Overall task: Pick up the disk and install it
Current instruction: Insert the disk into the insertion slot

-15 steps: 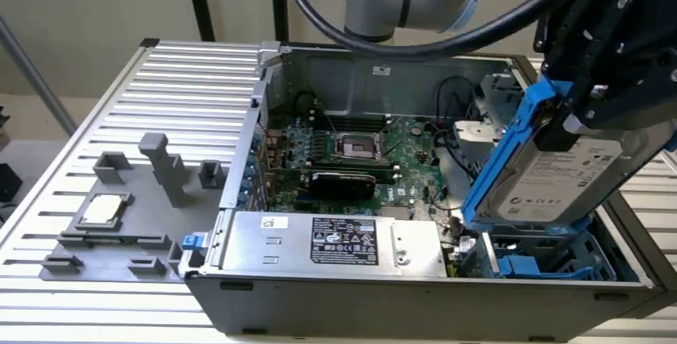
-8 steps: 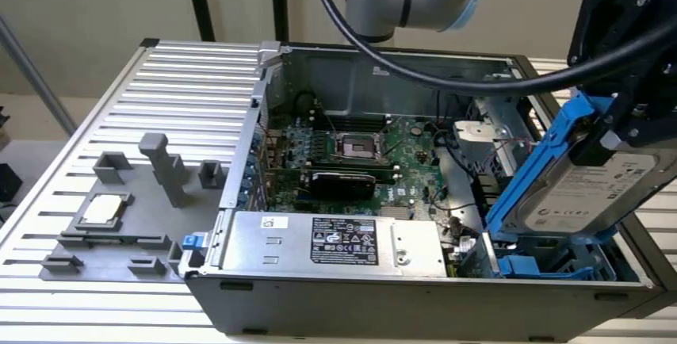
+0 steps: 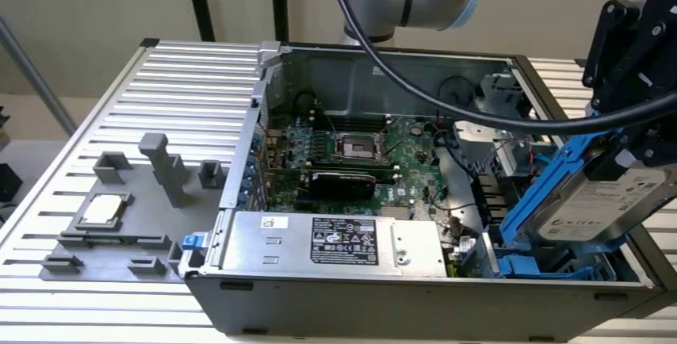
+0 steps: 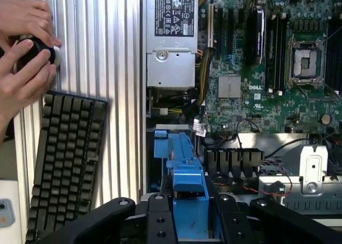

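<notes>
The jaws pinch the disk [image 3: 601, 201]. In the wrist view the black fingers [image 4: 160, 222] stand on either side of its blue carrier [image 4: 187, 172], pressed against it. The gripper [image 3: 626, 166] hangs over the case's [image 3: 423, 312] near corner on the exterior view's right.

The disk is held off the floor of the case and steeply tilted. Its white label faces out and its blue frame runs along its upper left edge. Its low end dips inside the case wall, just above the blue bay [image 3: 529, 266] in that corner. I cannot tell whether the two touch.

Further in, the motherboard [image 3: 360, 146] lies flat on the case floor, with the empty socket [image 3: 357, 147] near its middle. The grey power supply [image 3: 328, 241], with a black label, runs along the case's near edge.

The case stands on a ribbed metal tabletop [image 3: 180, 82]. On the tabletop, at the exterior view's left of the case, sits a grey fixture [image 3: 116, 233] with a small square chip [image 3: 101, 211] on it.

In the wrist view a dark keyboard [image 4: 67, 158] lies on the tabletop beside the case. Past the keyboard's end, a person's hands [image 4: 21, 81] cup a round black object [image 4: 37, 52].
</notes>
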Robot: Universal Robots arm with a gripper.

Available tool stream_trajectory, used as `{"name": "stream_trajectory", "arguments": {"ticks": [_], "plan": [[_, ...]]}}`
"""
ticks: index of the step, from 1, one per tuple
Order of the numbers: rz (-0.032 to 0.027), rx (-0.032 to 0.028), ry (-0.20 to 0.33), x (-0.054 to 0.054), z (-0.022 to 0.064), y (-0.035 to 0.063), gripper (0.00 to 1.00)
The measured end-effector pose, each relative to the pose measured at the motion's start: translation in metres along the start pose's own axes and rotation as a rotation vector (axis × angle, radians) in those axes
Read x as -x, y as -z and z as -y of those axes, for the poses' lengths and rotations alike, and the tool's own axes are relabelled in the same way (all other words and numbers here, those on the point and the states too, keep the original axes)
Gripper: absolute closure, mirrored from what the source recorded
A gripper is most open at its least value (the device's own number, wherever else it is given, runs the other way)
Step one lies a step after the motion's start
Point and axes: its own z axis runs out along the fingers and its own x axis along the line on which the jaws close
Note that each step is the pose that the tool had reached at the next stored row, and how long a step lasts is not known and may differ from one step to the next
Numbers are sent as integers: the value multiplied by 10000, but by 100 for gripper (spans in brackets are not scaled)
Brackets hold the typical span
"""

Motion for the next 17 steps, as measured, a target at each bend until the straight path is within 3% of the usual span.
{"name": "stream_trajectory", "arguments": {"ticks": [8, 17], "plan": [[1, -2, 1, 12, 5, -143, 67], [2, -2, 15, 35, 3, -166, 67]]}}
